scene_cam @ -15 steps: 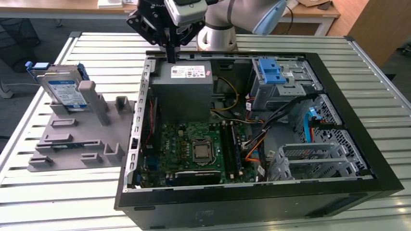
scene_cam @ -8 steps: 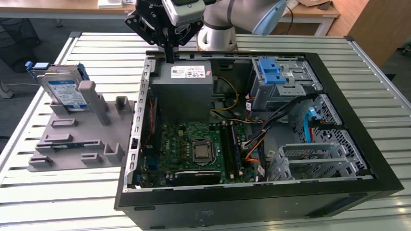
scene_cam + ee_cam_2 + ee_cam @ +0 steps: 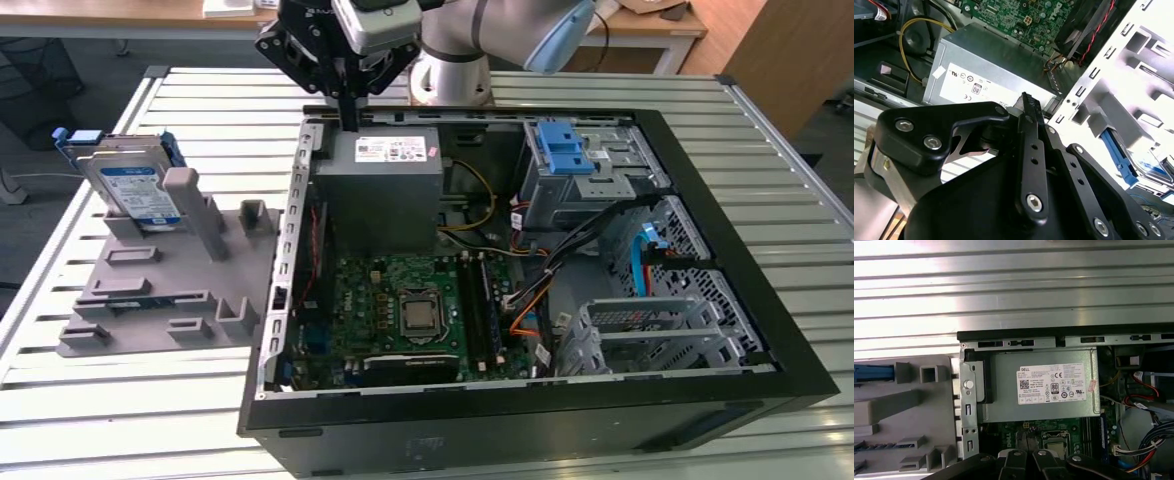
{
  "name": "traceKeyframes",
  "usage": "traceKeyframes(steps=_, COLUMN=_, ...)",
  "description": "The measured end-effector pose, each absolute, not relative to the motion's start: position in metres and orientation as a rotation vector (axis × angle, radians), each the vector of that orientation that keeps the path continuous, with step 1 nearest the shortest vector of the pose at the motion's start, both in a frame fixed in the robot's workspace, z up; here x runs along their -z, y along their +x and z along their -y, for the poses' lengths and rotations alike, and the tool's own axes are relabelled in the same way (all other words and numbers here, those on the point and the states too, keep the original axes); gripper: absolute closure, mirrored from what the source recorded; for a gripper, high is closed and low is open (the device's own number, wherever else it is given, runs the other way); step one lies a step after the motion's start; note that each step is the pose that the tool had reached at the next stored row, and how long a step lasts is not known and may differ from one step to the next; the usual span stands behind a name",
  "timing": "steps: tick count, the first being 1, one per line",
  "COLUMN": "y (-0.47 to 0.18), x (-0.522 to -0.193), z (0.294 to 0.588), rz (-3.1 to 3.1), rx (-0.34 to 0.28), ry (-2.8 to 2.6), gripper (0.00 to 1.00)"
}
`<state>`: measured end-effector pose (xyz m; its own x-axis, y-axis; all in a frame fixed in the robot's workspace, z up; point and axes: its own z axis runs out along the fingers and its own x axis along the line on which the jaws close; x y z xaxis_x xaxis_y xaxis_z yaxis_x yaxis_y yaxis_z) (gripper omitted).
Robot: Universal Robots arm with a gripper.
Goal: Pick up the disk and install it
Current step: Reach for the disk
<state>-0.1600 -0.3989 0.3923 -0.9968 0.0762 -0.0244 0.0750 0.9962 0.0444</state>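
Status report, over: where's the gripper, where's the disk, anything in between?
Gripper shut, empty, above the power supply. Disk upright in the grey fixture, exterior view's left, untouched. Case wall stands between them.

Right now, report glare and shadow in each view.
Exterior view: even light, the disk plainly lit. First wrist view: bright glare bands across the table slats; the power supply evenly lit. Second wrist view: the case wall washed out white, the gripper dark in front of it.
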Motion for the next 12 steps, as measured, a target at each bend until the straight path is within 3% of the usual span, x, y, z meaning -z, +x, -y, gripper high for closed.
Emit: traceKeyframes(steps=12, y=-0.1640, x=-0.3922, z=0.3989, rz=-3.112, rx=-0.068, ry=0.118, gripper=0.89)
